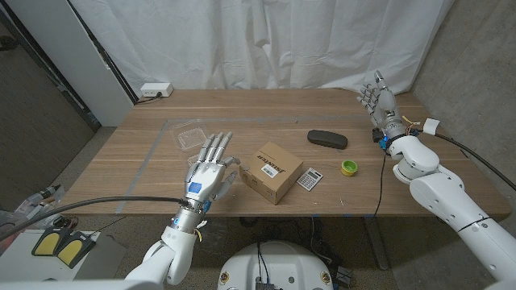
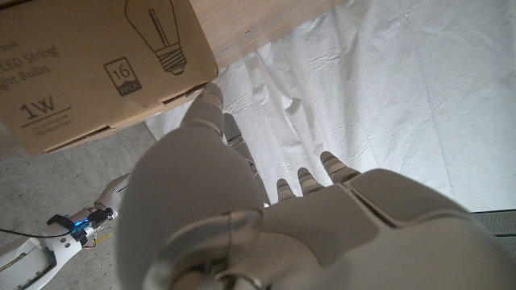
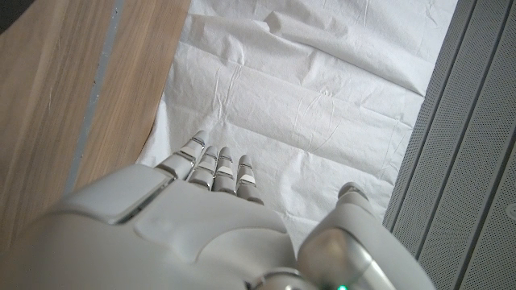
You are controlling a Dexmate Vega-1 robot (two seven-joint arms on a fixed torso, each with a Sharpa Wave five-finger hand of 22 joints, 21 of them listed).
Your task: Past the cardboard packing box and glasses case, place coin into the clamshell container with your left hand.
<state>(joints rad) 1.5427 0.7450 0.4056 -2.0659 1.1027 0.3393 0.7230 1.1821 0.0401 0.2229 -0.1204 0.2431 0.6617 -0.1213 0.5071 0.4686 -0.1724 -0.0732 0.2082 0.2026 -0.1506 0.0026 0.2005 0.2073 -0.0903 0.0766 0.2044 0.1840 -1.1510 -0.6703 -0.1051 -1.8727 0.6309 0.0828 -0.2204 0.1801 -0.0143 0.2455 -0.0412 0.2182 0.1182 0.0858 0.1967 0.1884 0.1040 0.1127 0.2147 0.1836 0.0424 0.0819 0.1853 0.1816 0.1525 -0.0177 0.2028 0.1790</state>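
Printing on the cardboard packing box [image 2: 89,64] reads "String", "1W" and "16" beside a line drawing of a bulb; in the head view a white barcode label sits on its top. Just left of the box, the left hand [image 1: 208,173] is raised above the counter [image 1: 266,109], fingers [image 1: 216,145] apart, holding nothing. The clamshell container [image 1: 190,137] lies beyond it. Right of the box lie a calculator [image 1: 310,178], a green tape roll [image 1: 348,167] and the black glasses case [image 1: 326,138]. The right hand [image 1: 379,101] is raised, fingers spread. I cannot make out the coin.
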